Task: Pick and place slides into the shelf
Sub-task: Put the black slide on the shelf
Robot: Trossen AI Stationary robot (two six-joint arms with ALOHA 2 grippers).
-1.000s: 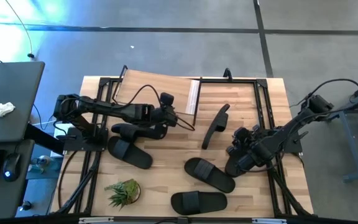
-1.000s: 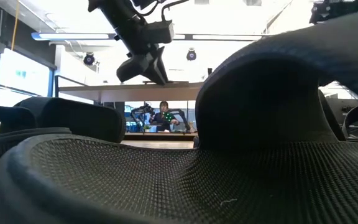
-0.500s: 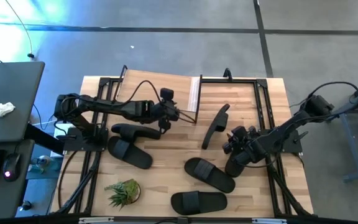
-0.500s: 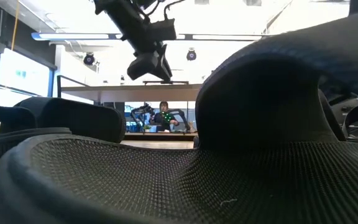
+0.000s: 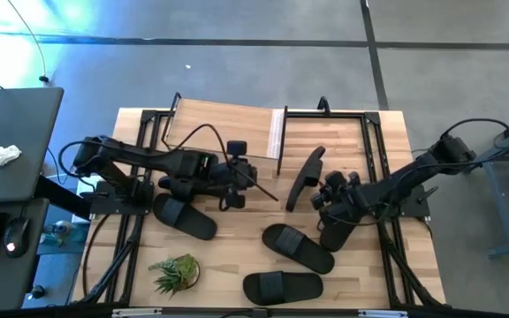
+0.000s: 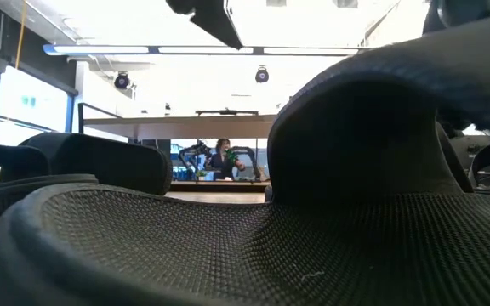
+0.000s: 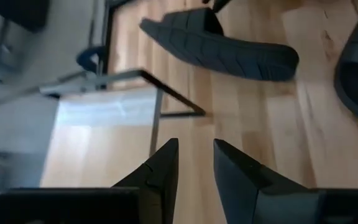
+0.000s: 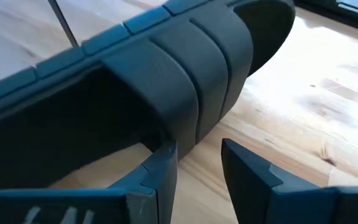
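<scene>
Several matte black slides lie on the wooden table. One slide (image 5: pixel 306 177) stands on its long side edge, its strap (image 8: pixel 191 74) facing my right gripper (image 5: pixel 327 196) (image 8: pixel 194 152). That gripper is open, its fingertips just short of the strap. Two slides (image 5: pixel 299 247) (image 5: pixel 281 286) lie flat near the near edge. Two more (image 5: pixel 184 217) (image 5: pixel 180 185) lie on the left. My left gripper (image 5: pixel 237 179) (image 7: pixel 194 149) is narrowly open and hovers high beside the shelf (image 5: pixel 224 131), touching nothing. One slide (image 6: pixel 228 238) fills the low view. My right gripper comes slanting down from the table's right side at the upright slide's strap (image 8: pixel 166 134). One fingertip (image 8: pixel 165 155) stands right at the strap's lower edge; whether it touches I cannot tell.
A small potted plant (image 5: pixel 175 272) stands near the left near corner. The black frame rails (image 5: pixel 374 150) run along both sides of the table. Bare wood shows between the shelf and the upright slide (image 7: pixel 241 118). A person (image 6: pixel 224 157) is far off in the room.
My left gripper has drawn back from the shelf toward the near edge and risen, leaving the low view's top. My right gripper has moved toward the table's left, closing in on the upright slide. The slides have kept their places.
</scene>
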